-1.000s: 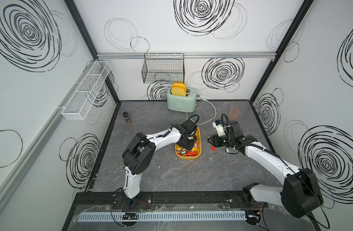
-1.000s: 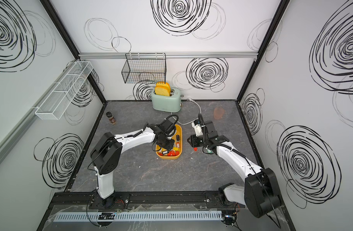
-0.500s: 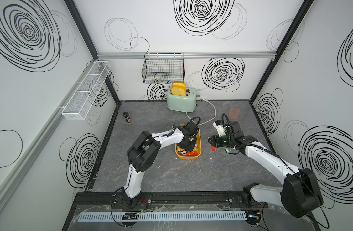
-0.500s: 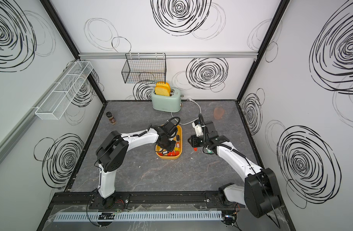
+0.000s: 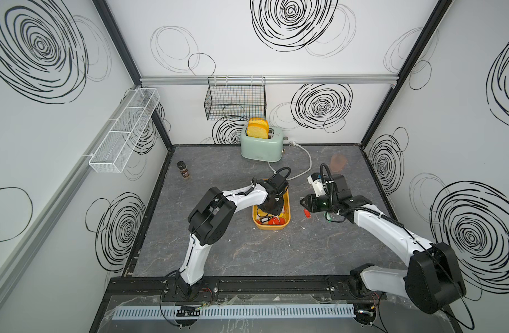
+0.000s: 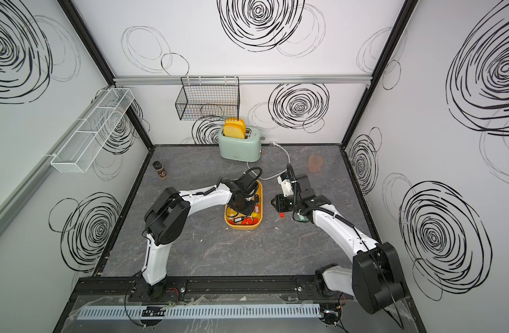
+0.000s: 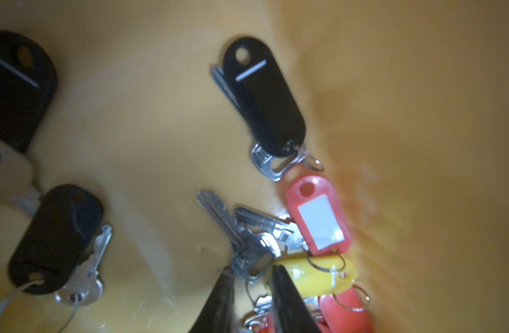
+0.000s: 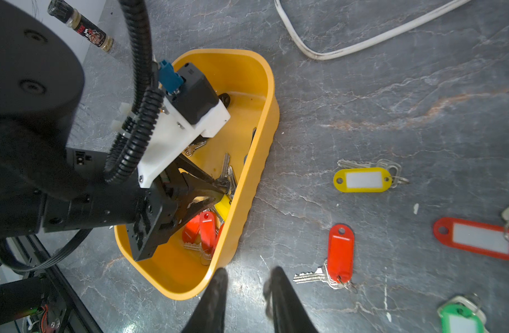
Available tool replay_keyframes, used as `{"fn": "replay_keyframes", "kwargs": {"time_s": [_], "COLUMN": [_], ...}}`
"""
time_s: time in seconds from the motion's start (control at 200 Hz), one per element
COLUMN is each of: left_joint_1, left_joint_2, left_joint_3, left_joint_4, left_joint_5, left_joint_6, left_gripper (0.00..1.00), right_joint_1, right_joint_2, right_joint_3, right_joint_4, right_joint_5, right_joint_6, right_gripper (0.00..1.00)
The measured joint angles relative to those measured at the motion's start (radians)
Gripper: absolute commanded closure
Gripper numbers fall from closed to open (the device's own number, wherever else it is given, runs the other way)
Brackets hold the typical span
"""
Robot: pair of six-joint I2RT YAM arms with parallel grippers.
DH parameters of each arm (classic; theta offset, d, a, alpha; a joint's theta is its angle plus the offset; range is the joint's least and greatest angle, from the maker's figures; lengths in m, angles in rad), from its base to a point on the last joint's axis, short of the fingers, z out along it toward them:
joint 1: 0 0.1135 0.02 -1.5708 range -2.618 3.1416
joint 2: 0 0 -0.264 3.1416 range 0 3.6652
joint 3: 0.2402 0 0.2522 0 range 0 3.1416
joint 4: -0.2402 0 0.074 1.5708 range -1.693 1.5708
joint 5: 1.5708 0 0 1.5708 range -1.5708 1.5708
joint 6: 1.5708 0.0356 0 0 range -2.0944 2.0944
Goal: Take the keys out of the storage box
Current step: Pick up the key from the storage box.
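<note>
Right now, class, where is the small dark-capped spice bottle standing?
In both top views the spice bottle stands at the grey table's left edge, below the white mesh rack.

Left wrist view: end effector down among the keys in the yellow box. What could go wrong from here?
1. The left end effector straddles a silver key crowded against the yellow tag and red tag; lifting may drag neighbours along and drop them.
2. The cluster lies beside the storage box wall; a finger might catch and shove it.
</note>
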Motion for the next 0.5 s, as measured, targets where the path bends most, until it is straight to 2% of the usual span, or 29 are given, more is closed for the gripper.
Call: {"fn": "replay_keyframes", "kwargs": {"time_s": [0.33,0.45,0.465,0.5], "left_joint_1": [0.000,0.003,0.003,0.005], "left_joint_2": [0.000,-0.003,-0.003,-0.007], "left_joint_3": [0.003,0.007,0.008,0.010], "left_joint_4": [0.002,-0.002,-0.003,-0.008], "left_joint_5": [0.000,0.000,0.000,0.000], "left_joint_6": [0.003,0.006,0.006,0.006], "left_gripper": [0.95,0.95,0.99,1.00], "right_joint_1": [-0.004,-0.004,-0.004,-0.004], "right_joint_2": [0.001,0.002,0.002,0.002], "right_joint_3": [0.000,0.000,0.000,0.000], "right_joint_4": [0.000,0.000,0.000,0.000], "right_joint_5": [0.000,0.000,0.000,0.000], "right_joint_6": [0.000,0.000,0.000,0.000], "right_gripper": [0.70,0.70,0.70,0.70]}}
